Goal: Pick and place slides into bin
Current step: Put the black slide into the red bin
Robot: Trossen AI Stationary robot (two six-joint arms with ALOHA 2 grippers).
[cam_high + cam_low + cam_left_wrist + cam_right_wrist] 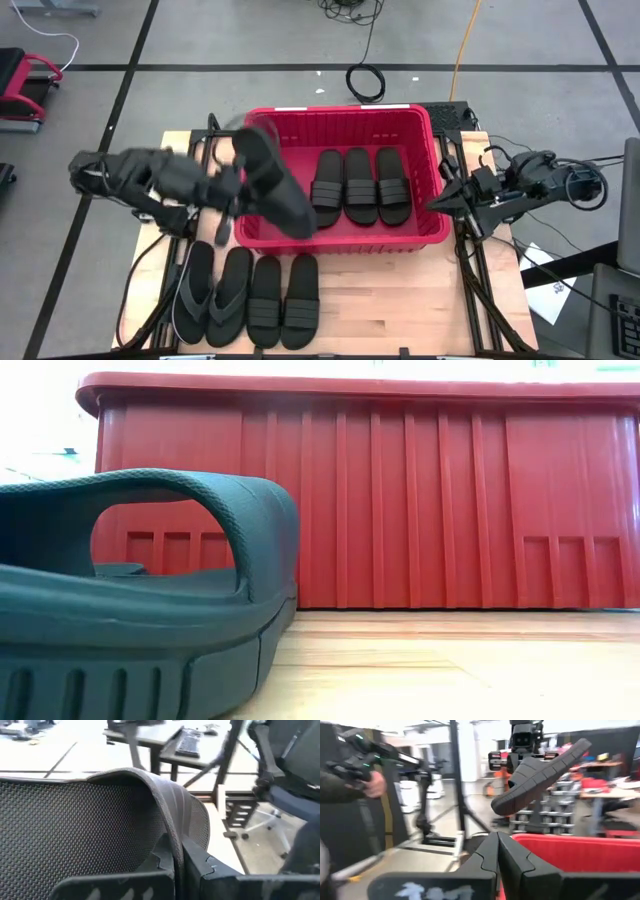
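Observation:
My left gripper (232,190) is shut on a black slide (270,180), held in the air over the left part of the red bin (430,135). The slide also shows in the right wrist view (535,775). Three black slides (360,185) lie side by side on the floor of the bin's right part. On the table in front of the bin lie two thong flip-flops (212,292) and two more slides (283,300); the low view shows one slide up close (140,610). My right gripper (435,203) is shut and empty at the bin's right wall. My left gripper pinches the slide's wide ribbed strap (172,815) at its edge, one finger under the strap next to the textured footbed (75,830) and one outside. The fingers come level from the table's left. The slide is lifted clear and tilted, one end lower, above the bin.
The bin's ribbed near wall (400,500) stands close behind the row of sandals on the table. In the room beyond, a person's hand (375,782) holds a controller. Office chairs and desks stand behind the table.

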